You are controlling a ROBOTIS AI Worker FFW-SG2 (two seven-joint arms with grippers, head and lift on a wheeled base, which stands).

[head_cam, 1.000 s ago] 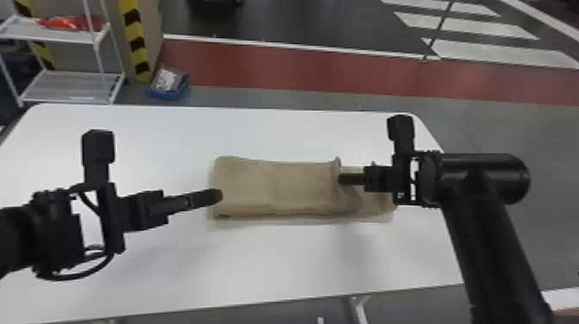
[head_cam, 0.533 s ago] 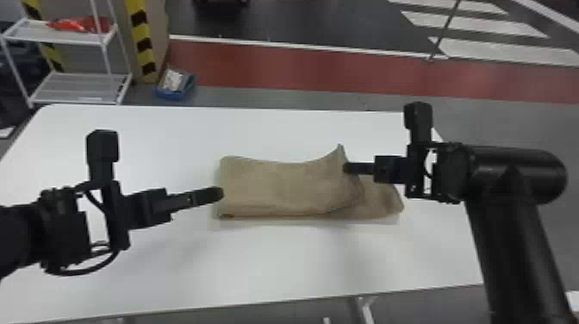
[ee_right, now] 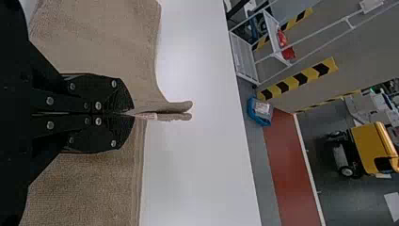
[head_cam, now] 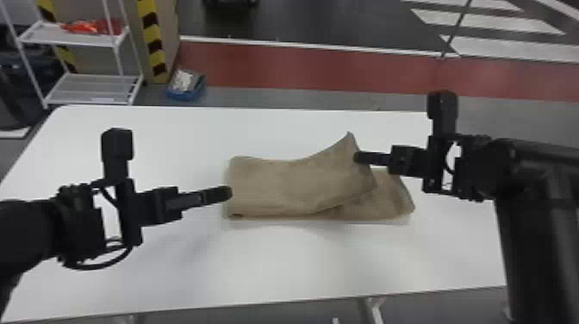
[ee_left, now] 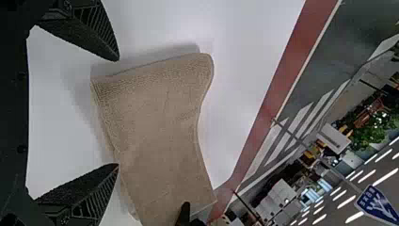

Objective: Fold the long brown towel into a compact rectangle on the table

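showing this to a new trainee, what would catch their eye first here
Probably the brown towel, lying folded near the middle of the white table, its right end pulled up into a peak. Next, the two black arms reaching in from either side: the right gripper has its fingers closed on the raised towel edge, while the left gripper is open beside the towel's left end.

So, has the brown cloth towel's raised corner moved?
Yes: in the head view, the raised corner has shifted up toward the far edge of the white table.
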